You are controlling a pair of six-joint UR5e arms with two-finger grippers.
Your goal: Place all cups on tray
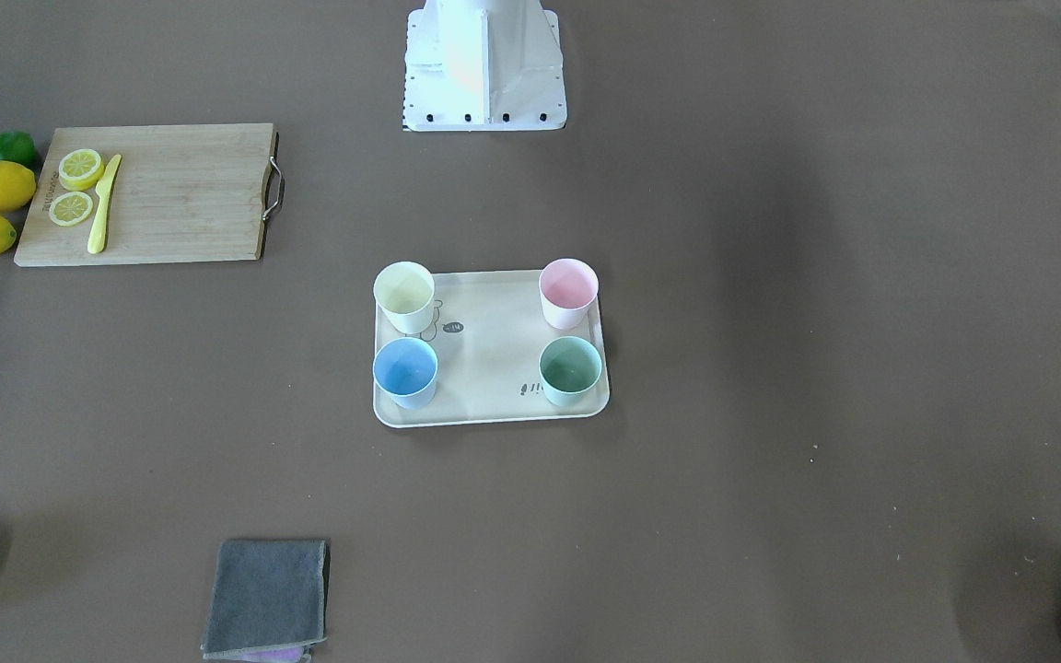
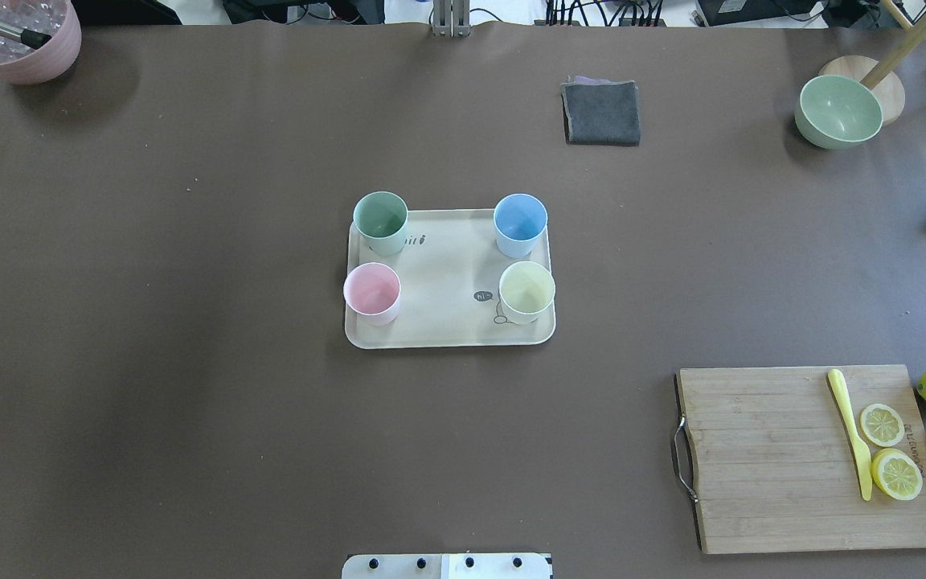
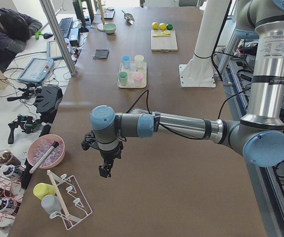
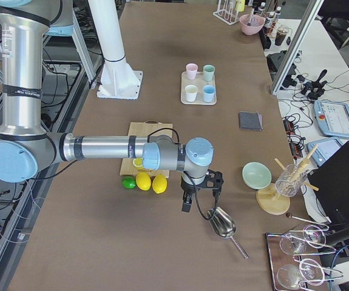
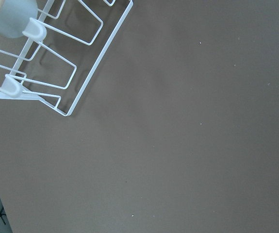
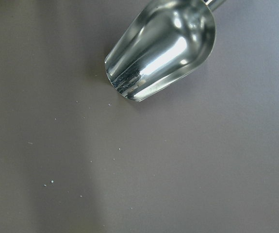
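We log yellow cup [image 2: 526, 291], blue cup [image 2: 520, 223], pink cup [image 2: 372, 293], green cup [image 2: 380, 222] upright in the tray [image 2: 447, 273] corners | left end effector [image 3: 104, 170], right end effector [image 4: 186, 204] over counter [image 2: 190, 402], well apart from tray | we cannot tell if released or clenched

Desk [image 2: 190, 362]: matt brown covering, paper-like, smooth, with fine specks.
Yellow cup [image 2: 526, 291], blue cup [image 2: 520, 223], pink cup [image 2: 372, 293], green cup [image 2: 381, 222]: matt, smooth, plastic-looking.
Tray [image 2: 447, 273]: matt cream, same dull finish.
Cutting board [image 2: 768, 458]: pale wood, grain in strips; its handle [image 2: 680, 458] is shiny metal.
Cloth [image 2: 601, 112]: grey, napped fabric.
Scoop [image 6: 161, 48]: polished metal, mirror-bright.
Wire rack [image 5: 35, 29]: white-coated wire.
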